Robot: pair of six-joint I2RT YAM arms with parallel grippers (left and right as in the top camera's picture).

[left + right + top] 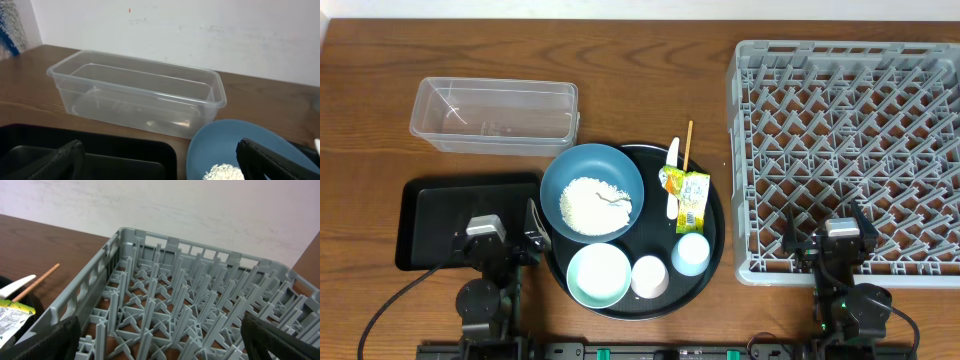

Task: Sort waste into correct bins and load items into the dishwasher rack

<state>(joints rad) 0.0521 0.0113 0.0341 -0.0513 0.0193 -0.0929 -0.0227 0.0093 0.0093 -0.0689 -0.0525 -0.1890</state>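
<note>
On the tabletop (pixel 370 120), by the look of it, nothing done yet: no waste in either bin, no dish in the rack (pixel 850 130), everything left to do. To the left, one clear tub (pixel 495 90) and, nearer, one flat black tray (pixel 435 205), both bare; to the right, the one grey rack, bare too. Between them, on a round black tray (pixel 718 240) — two bowls, a blue bowl (pixel 570 165) with one heap of rice (pixel 595 205) inside and a mint-green bowl (pixel 598 275); two cups, a pink cup (pixel 649 277) and a pale blue cup (pixel 690 254); one chopstick (pixel 688 145), one white utensil (pixel 671 175), one crumpled wrapper (pixel 688 197). At the near edge, left pincer (pixel 159 150) over the flat black tray, right pincer (pixel 160 325) above the rack's near rim, both spread wide apart, gripping nothing.
</note>
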